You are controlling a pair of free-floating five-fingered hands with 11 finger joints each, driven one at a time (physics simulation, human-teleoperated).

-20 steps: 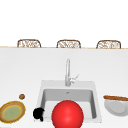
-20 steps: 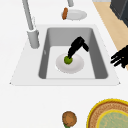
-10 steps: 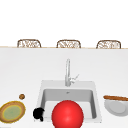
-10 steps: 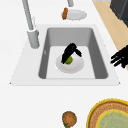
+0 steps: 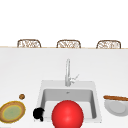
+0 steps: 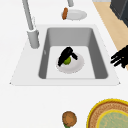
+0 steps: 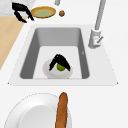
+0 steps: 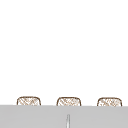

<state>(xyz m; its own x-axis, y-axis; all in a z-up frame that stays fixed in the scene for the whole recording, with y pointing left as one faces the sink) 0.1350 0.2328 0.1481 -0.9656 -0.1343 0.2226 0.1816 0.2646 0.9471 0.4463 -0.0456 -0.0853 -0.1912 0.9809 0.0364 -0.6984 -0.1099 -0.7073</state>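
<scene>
Front view: the left hand (image 5: 38, 113) hangs at the front left corner of the sink (image 5: 42, 87), beside a red ball (image 5: 67, 115). Left side view: its fingers are loosely spread, while the right hand (image 6: 65, 55) curls its fingers around a green fruit (image 6: 67, 60) on a white plate (image 6: 75, 67) in the basin. Right side view: the grasp looks made, but the fruit rests on the plate, not yet lifted.

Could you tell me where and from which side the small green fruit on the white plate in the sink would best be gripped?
Probably from above, across its round sides: the green fruit sits on the white plate deep in the sink, whose walls block a sideways approach. One hand already arches over it with fingers curled down around it.
</scene>
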